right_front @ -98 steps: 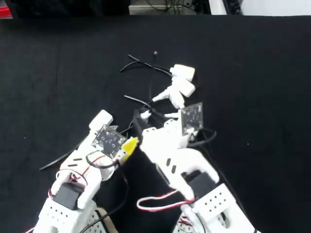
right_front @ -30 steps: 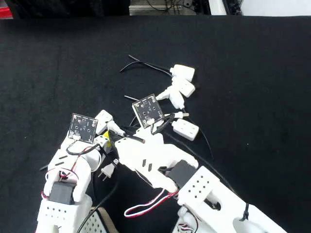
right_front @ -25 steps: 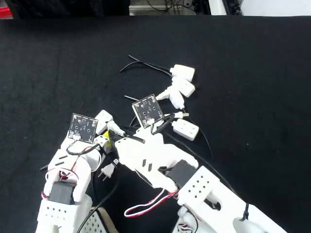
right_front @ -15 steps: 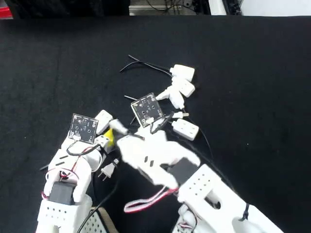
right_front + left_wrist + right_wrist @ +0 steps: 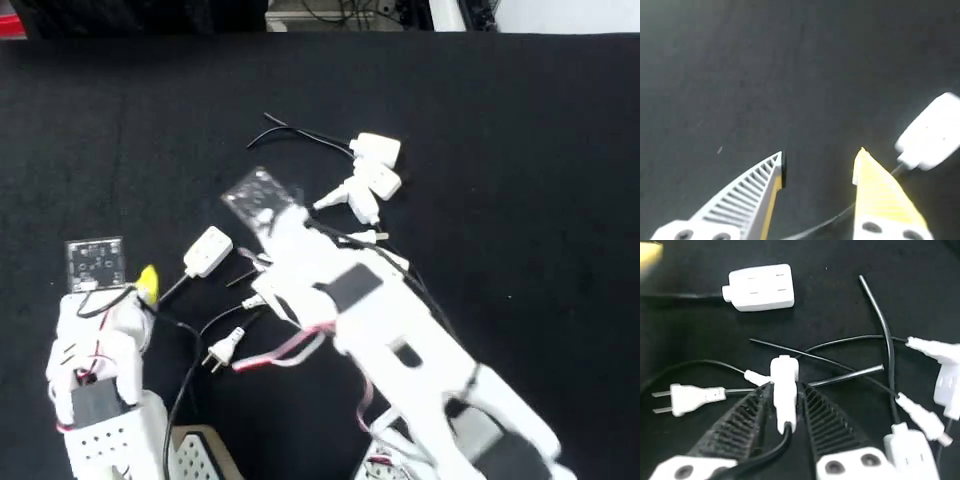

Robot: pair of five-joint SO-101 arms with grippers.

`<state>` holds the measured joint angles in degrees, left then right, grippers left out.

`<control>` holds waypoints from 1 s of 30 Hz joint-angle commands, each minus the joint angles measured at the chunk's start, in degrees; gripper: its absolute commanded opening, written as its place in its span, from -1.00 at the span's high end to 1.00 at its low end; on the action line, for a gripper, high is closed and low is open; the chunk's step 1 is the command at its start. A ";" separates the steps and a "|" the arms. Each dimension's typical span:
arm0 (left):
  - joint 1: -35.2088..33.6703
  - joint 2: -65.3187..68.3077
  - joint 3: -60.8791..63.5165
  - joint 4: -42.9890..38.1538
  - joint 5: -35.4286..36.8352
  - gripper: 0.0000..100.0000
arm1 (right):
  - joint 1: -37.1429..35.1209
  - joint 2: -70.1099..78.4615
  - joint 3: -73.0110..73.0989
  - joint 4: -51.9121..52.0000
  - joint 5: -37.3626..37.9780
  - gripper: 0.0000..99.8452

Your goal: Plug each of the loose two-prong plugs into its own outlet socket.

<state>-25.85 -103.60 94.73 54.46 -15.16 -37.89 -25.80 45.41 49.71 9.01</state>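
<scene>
**Left wrist view.** The left gripper [image 5: 820,155] is shown above the black surface [image 5: 790,60]. Its fingers [image 5: 872,190] are spread, one yellow and one pale, and nothing is held between them. A white single socket [image 5: 932,132] is seen just beyond the yellow finger, apart from it.

**Right wrist view.** The right gripper [image 5: 785,389] is closed on a white held plug [image 5: 784,371]. The plug body is pinched from both sides by the black ribbed fingers [image 5: 747,415]. A black cord [image 5: 775,445] is led out of the plug between the fingers. A loose plug [image 5: 687,397] lies on the surface just beside the fingers, with its two prongs turned away from them. The single socket is seen beyond the fingertips, with its slotted face upward.

**High view.** Both arms enter from 6 o'clock. The left arm is placed at 8 o'clock of the surface's middle, well apart from the right arm. The single socket lies between the two arms, at 3 o'clock of the left arm's yellow finger. The loose plug lies at 6 o'clock of that socket, near it but not touching. Two paired sockets [image 5: 378,165] lie touching each other at 1 o'clock of the right arm's wrist. A white inserted plug [image 5: 345,195] is set against the nearer one; whether it is fully seated cannot be told.
</scene>
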 commanded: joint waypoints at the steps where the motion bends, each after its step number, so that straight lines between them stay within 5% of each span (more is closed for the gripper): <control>1: -3.91 -0.53 2.07 0.79 -3.69 0.54 | 0.79 10.86 -10.51 0.35 4.22 0.98; 16: -6.11 -0.53 2.68 3.60 -5.36 0.54 | -3.25 38.11 -41.01 7.91 10.11 0.98; 23: -6.02 -0.53 2.68 3.60 -5.36 0.95 | -2.29 49.36 -57.98 14.86 11.43 0.98; 30: -4.53 -0.53 2.68 3.87 -5.36 0.90 | 0.62 60.62 -72.66 22.24 12.92 0.98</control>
<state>-31.56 -103.60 96.31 57.89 -20.00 -39.82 32.66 -19.82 69.23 21.58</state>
